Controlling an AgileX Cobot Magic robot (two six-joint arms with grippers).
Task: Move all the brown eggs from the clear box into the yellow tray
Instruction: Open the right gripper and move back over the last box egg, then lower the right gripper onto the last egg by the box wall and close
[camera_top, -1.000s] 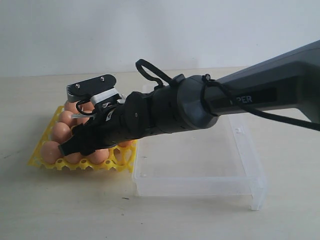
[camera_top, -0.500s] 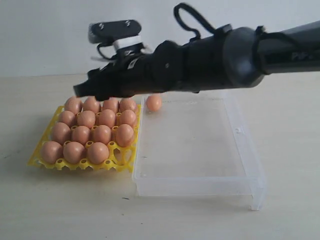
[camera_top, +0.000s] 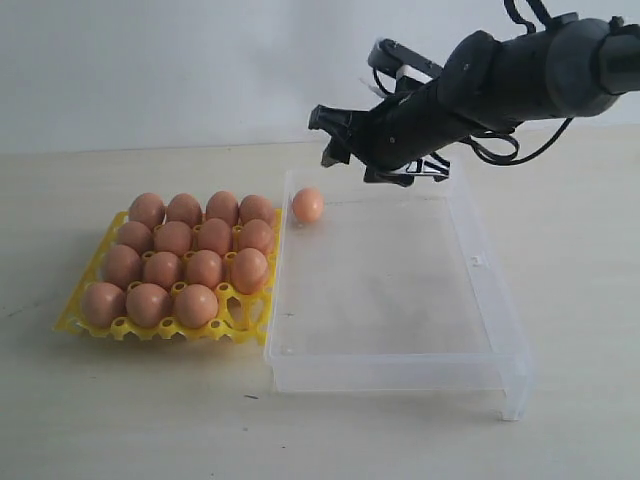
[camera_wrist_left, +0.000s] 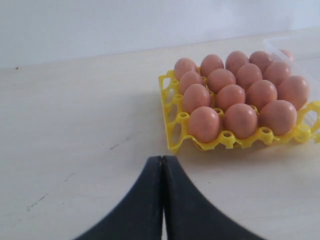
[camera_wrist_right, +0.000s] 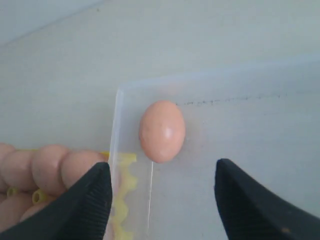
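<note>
One brown egg (camera_top: 307, 205) (camera_wrist_right: 162, 131) lies alone in the far left corner of the clear box (camera_top: 400, 372) (camera_wrist_right: 116, 125). Several brown eggs (camera_top: 190, 255) (camera_wrist_left: 235, 85) (camera_wrist_right: 50, 165) fill the yellow tray (camera_top: 160, 330) (camera_wrist_left: 172, 130) just left of the box. My right gripper (camera_top: 328, 138) (camera_wrist_right: 162, 170) hangs open and empty above that corner, its jaws either side of the lone egg's line but apart from it. My left gripper (camera_wrist_left: 162, 159) is shut on nothing over bare table, short of the tray; it does not show in the exterior view.
The rest of the clear box's floor (camera_top: 390, 290) holds nothing else. The box's left wall sits right against the tray's right edge. Pale tabletop (camera_top: 120, 420) surrounds both, with a plain wall behind.
My right arm has risen from low over the yellow tray and swung right and back, to above the box's far left corner. Its jaws stayed open. The tray's eggs are now uncovered.
</note>
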